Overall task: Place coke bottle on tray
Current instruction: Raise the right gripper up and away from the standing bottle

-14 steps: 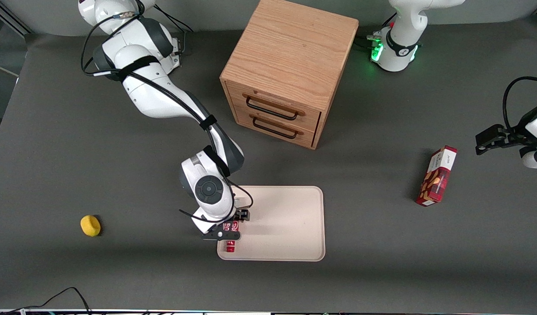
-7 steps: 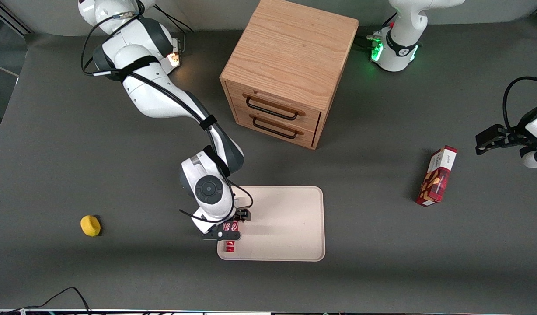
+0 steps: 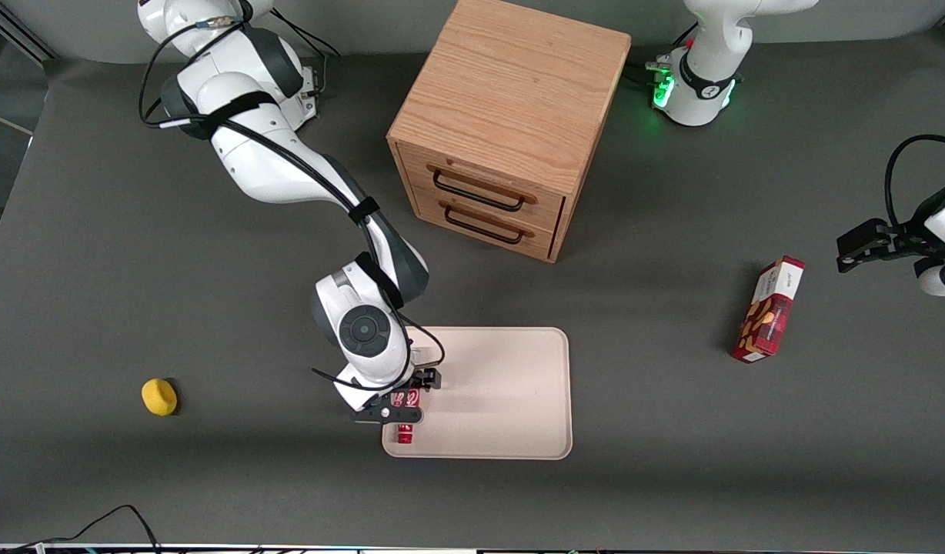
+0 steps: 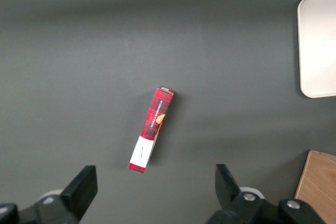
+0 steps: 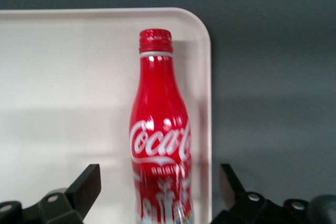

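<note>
The coke bottle (image 3: pixel 404 428) (image 5: pixel 160 129) is small and red with a white script logo. It lies flat on the cream tray (image 3: pixel 503 385) (image 5: pixel 68 77), along the tray's short edge toward the working arm's end, its cap pointing to the front camera. My right gripper (image 3: pixel 405 398) (image 5: pixel 157 182) hangs just above the bottle's lower body and is open. Its black fingers (image 5: pixel 88 181) straddle the bottle with a gap on each side and do not touch it.
A wooden drawer cabinet (image 3: pixel 511 123) stands farther from the front camera than the tray. A red snack box (image 3: pixel 769 310) (image 4: pixel 152 137) lies toward the parked arm's end. A yellow lump (image 3: pixel 159 397) sits toward the working arm's end.
The right arm and wrist have shifted slightly, a little away from the tray. The bottle stays where it lay on the tray, and the fingers stay apart.
</note>
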You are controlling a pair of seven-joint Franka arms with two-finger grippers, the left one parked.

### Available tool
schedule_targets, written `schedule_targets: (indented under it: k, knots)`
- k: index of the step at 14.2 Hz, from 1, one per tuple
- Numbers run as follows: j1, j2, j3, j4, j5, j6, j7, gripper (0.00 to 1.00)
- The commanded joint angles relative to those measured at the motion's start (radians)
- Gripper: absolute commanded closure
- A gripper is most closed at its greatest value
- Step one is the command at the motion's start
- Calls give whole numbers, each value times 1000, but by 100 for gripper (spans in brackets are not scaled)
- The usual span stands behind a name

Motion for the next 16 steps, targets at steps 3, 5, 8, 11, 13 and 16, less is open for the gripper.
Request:
schedule_targets:
  k: [3, 5, 8, 11, 13, 16]
  knots:
    - [-82, -389, 61, -369, 84, -108, -20, 0]
    - [-162, -567, 125, -533, 91, -116, -31, 0]
    - [-413, -761, 300, -676, 108, -255, -182, 0]
    - [-517, -933, 328, -799, 158, -295, -300, 0]
    - [-494, -1069, 207, -900, 218, -297, -441, 0]
    - [-425, -1188, 10, -960, 226, -372, -681, 0]
